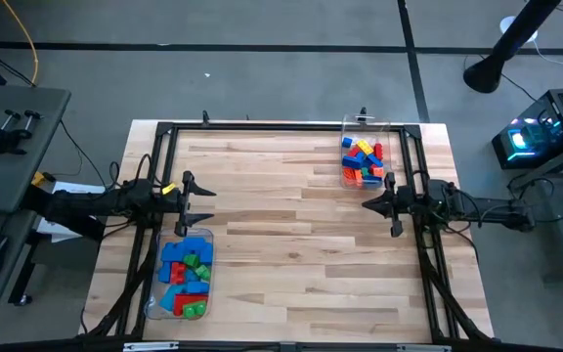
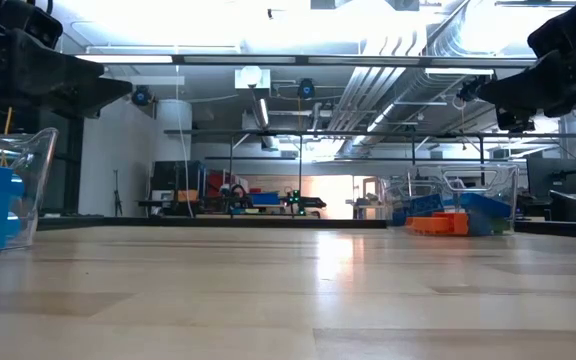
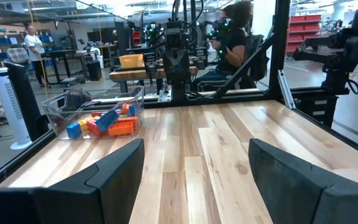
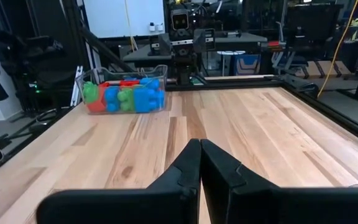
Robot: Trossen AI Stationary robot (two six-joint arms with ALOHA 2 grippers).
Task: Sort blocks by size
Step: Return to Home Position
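At the left edge of the table point(image 1: 291, 244), found the left gripper point(image 1: 211, 205) hanging clear of the wood, fingers spread wide and empty — judged it parked, not reaching. Opposite, at the right edge, noted the right gripper point(image 1: 367, 205) likewise raised, fingers pressed together on nothing. Read both poses as rest stations, keeping the middle free. Located every visible piece in two lots: the bigger blocks point(image 1: 186, 277), blue, green and red, heaped in the near-left tub point(image 1: 151, 298) just beside the left arm; the smaller blocks point(image 1: 362, 161), mixed colours, in the far-right tub point(image 1: 365, 129) just beyond the right arm. Spotted no loose brick on the wood between them. Made out a seated person point(image 3: 235, 43) and a standing person point(image 3: 33, 40) beyond the table in the left wrist view — well apart from both arms, obstructing nothing.
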